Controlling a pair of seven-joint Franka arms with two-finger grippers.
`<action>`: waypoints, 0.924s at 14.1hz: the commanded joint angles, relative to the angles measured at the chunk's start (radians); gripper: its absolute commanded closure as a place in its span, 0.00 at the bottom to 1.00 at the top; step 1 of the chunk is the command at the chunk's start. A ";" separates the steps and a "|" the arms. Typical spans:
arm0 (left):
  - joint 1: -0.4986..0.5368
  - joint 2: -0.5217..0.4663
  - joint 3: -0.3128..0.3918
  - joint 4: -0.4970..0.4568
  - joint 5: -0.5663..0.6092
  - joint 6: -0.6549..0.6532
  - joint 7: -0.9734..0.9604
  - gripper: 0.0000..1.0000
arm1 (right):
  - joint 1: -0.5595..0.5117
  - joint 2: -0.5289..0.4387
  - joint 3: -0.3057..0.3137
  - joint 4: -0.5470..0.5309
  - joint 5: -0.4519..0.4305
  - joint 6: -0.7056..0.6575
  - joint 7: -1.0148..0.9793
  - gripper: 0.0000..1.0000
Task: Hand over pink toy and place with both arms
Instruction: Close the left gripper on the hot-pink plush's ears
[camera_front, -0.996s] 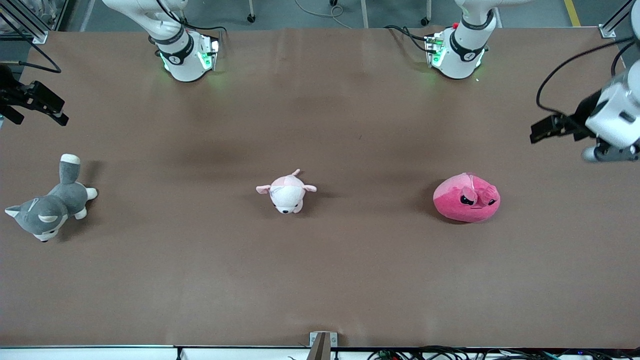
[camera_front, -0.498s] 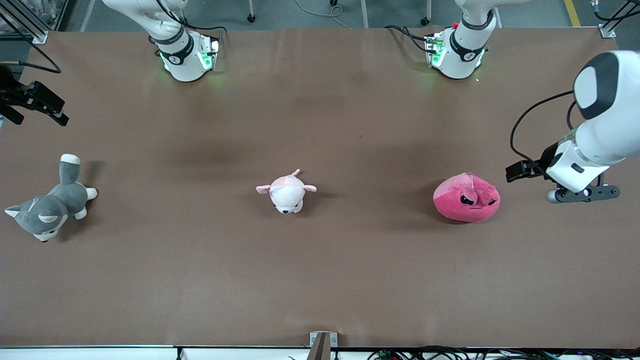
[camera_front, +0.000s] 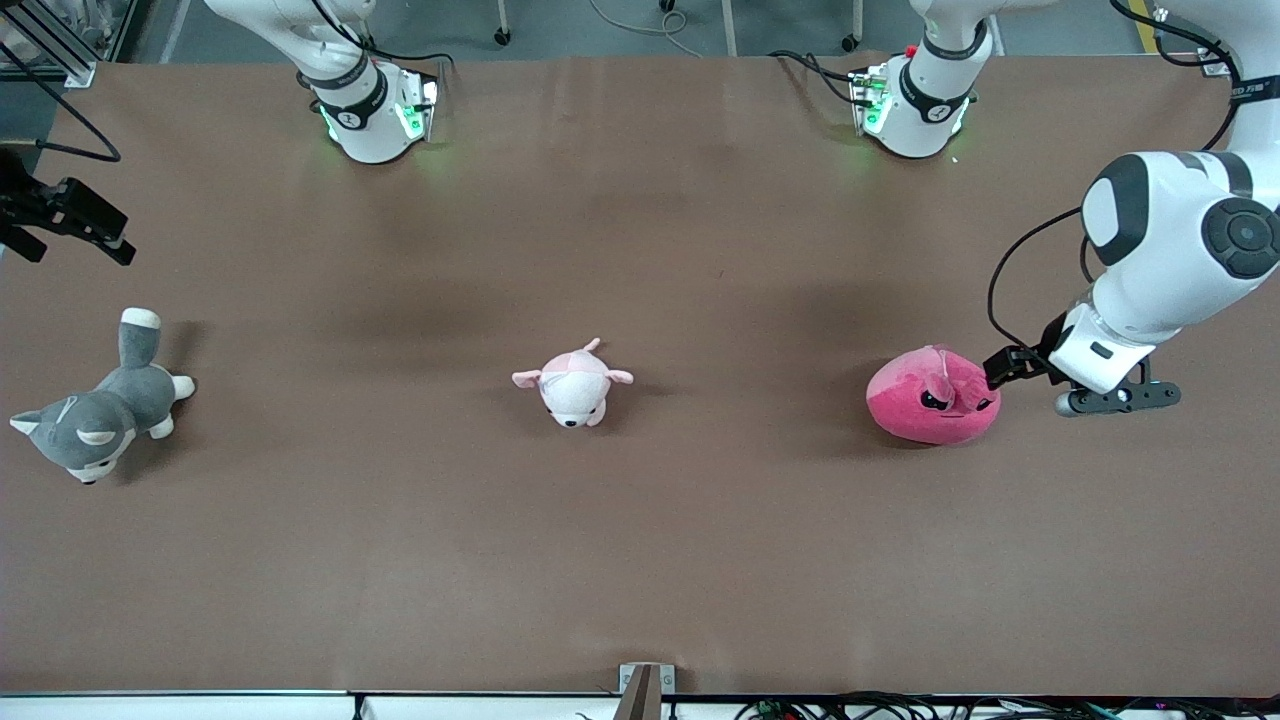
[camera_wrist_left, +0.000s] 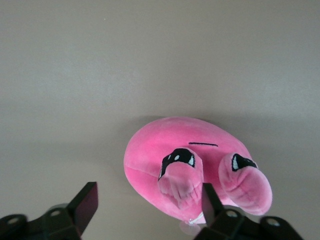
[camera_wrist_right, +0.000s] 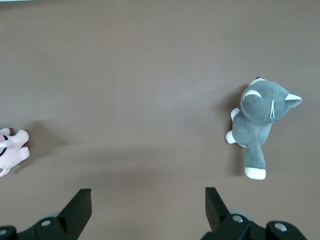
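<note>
Front view: the pink toy (camera_front: 932, 396) lies on the desk (camera_front: 640, 560) toward the left arm's end, not yet lifted — pick-up, handover and placing all seem left to do. The left gripper (camera_front: 1003, 368) is over its edge. The right gripper (camera_front: 60, 215) waits above the desk's right-arm end. A pale plush (camera_front: 572, 384) and a grey dog (camera_front: 95, 410) lie well apart from the toy, blocking nothing.

Left wrist view: fingers (camera_wrist_left: 84, 204) spread wide, one overlapping the toy (camera_wrist_left: 192, 162) in view but still well above it.

Right wrist view: fingers (camera_wrist_right: 80, 209) spread, empty — dog (camera_wrist_right: 260, 122) below.
</note>
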 joint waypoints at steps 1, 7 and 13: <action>0.002 0.006 -0.008 -0.013 -0.021 0.028 -0.009 0.16 | -0.013 0.023 0.005 0.043 -0.005 -0.006 -0.006 0.00; -0.001 0.042 -0.009 -0.013 -0.084 0.065 -0.005 0.25 | -0.016 0.032 0.003 0.057 0.006 -0.009 -0.007 0.00; -0.004 0.052 -0.009 -0.012 -0.084 0.071 -0.002 0.88 | -0.005 0.052 0.006 0.059 0.007 -0.009 -0.009 0.00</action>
